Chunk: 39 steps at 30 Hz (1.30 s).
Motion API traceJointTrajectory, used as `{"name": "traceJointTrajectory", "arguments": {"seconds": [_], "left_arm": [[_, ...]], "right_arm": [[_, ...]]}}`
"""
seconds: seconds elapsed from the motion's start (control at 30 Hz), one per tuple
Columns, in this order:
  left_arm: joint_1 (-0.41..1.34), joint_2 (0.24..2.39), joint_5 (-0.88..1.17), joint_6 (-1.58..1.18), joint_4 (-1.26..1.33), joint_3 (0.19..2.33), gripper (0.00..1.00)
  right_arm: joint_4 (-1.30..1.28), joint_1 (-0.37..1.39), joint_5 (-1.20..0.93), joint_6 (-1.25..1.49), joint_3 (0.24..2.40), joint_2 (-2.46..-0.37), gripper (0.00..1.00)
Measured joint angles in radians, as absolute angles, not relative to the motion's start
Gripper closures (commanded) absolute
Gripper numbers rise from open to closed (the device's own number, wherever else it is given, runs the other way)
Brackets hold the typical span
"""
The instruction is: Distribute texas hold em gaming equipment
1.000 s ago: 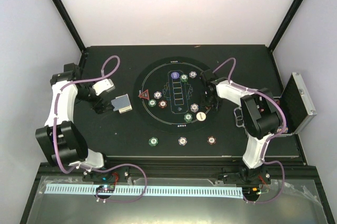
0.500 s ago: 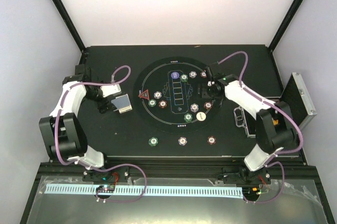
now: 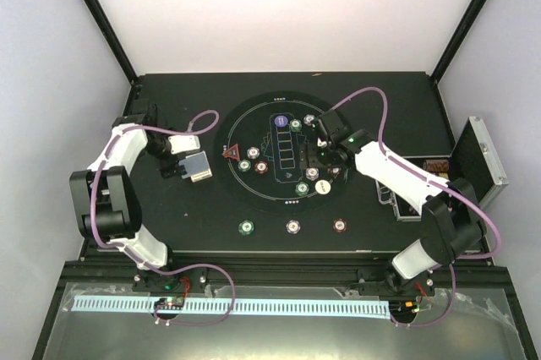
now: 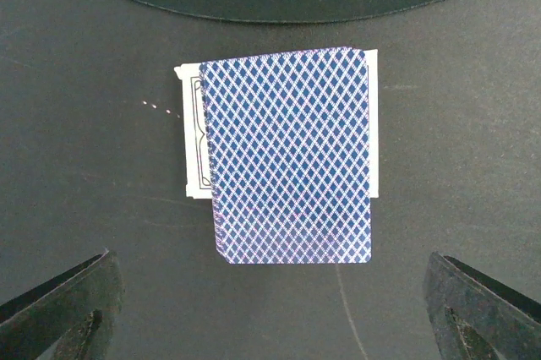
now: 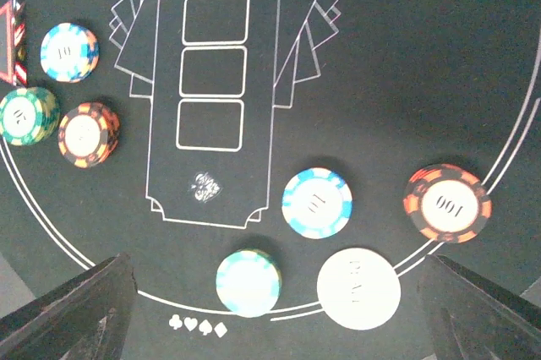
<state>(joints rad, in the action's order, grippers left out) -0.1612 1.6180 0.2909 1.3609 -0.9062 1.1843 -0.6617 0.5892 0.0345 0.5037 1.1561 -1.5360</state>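
Right end effector [image 3: 320,154] shifted left, now spread over chips [image 5: 317,202].

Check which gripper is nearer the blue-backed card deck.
Left. The left gripper hovers right at the card deck, open fingers flanking its near edge. The right gripper is over the chips on the round mat, across the table.

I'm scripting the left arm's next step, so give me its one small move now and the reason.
Probably ease the left gripper down and forward until its open fingers straddle the stack of blue-backed playing cards. The stack lies flat on the table, centred between the wide-open jaws but ahead of the fingertips, so nothing is gripped yet.
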Motion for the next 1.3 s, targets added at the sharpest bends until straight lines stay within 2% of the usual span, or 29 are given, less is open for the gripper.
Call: {"name": "traceJointTrajectory", "arguments": {"seconds": [1.3], "left_arm": [[-0.089, 1.76, 0.156, 1.324, -0.838, 1.173, 0.01]], "right_arm": [[-0.649, 0.64, -0.012, 0.534, 1.103, -1.517, 0.07]]}}
